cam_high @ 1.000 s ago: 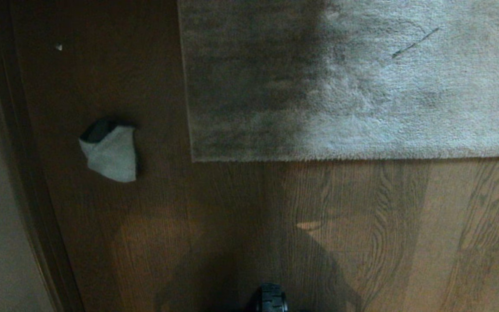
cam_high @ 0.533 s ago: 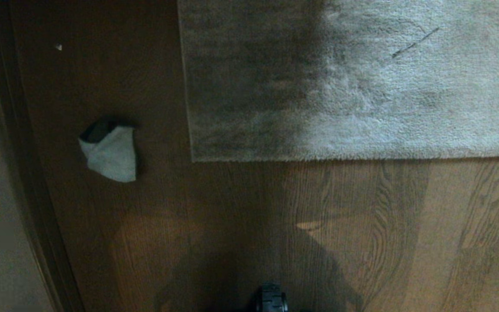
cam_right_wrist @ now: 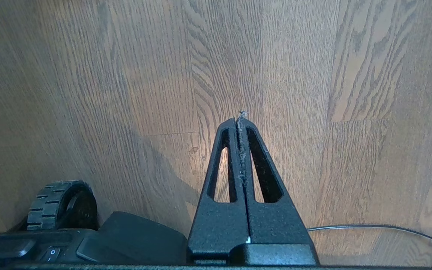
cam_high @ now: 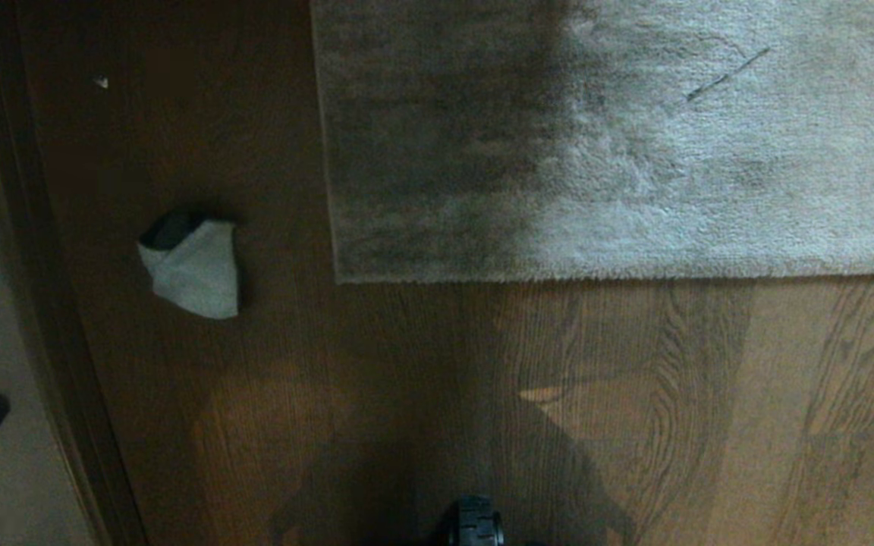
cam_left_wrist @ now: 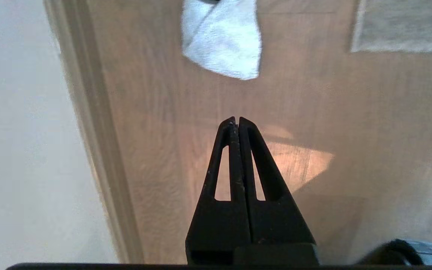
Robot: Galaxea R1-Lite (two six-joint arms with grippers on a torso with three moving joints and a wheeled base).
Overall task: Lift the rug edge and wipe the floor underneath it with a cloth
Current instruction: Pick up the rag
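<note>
Hovering above the floor [cam_left_wrist: 351,112] with fingers pressed together — left gripper [cam_left_wrist: 236,120], empty. Lying flat near the rug edge [cam_high: 558,277] — the cloth [cam_high: 196,271]. Hanging closed, empty: right gripper [cam_right_wrist: 240,120].

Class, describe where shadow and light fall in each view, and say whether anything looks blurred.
Head view: shadow darkens the rug's left part and the floor near the cloth. Left wrist view: a bright patch on the floor behind the shut left gripper; cloth soft. Right wrist view: uneven light, sharp grain.
</note>
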